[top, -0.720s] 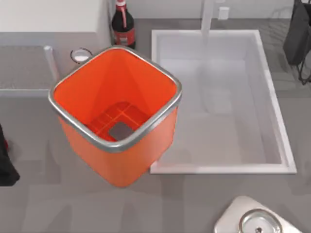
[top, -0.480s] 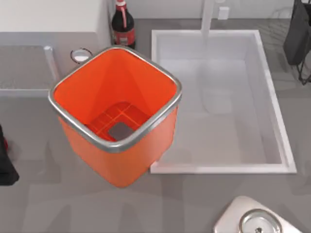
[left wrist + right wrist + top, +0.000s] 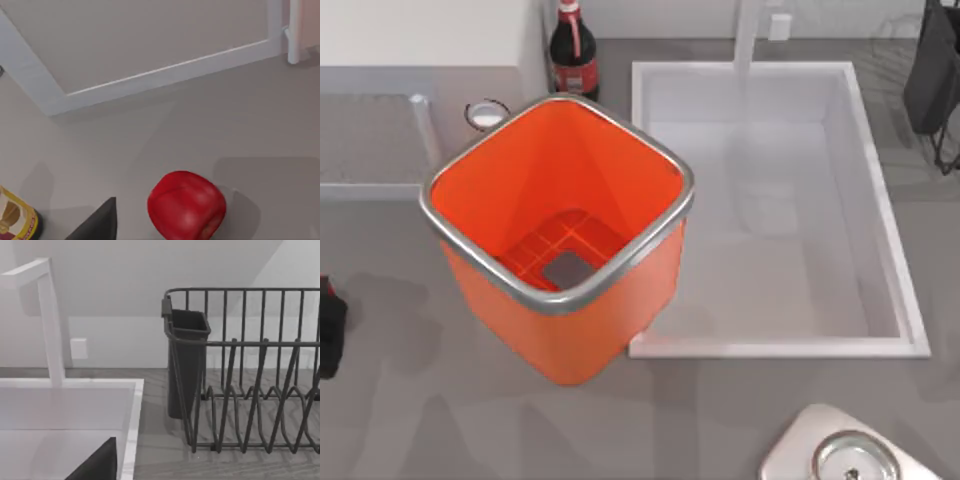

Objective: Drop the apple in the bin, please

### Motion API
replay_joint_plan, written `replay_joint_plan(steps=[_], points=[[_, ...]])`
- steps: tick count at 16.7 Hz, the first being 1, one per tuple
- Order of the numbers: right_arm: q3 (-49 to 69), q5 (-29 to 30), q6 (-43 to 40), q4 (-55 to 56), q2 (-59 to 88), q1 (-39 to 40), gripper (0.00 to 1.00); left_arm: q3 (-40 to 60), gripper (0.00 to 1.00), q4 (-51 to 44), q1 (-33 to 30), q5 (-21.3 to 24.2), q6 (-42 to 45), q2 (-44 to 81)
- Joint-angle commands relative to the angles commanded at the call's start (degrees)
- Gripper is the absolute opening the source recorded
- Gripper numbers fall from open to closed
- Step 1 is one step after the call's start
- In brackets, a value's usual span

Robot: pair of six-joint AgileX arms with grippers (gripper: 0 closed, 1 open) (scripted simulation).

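Countertop — apple [image 3: 186,205] resting there.

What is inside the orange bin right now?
The bin holds no apple: its gridded orange floor and a grey square patch show. The near walls hide part of the floor. The apple lies on the counter.

Top view: left gripper [image 3: 328,335] cut off at the table's left edge, left of the bin [image 3: 570,330]. Left wrist view: bottle [image 3: 17,220] cropped near the apple [image 3: 186,205].
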Motion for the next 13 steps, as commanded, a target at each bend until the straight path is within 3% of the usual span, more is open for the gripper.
replay_joint_plan(steps=[8, 13], points=[[0.00, 0.00, 0.00, 0.00, 0.00, 0.00, 1.00, 30.02, 1.00, -23.50, 3.59, 0.26, 24.13, 49.55], [0.00, 0.00, 0.00, 0.00, 0.00, 0.00, 1.00, 44.60, 1.00, -32.28, 5.06, -0.24, 35.07, 67.18]])
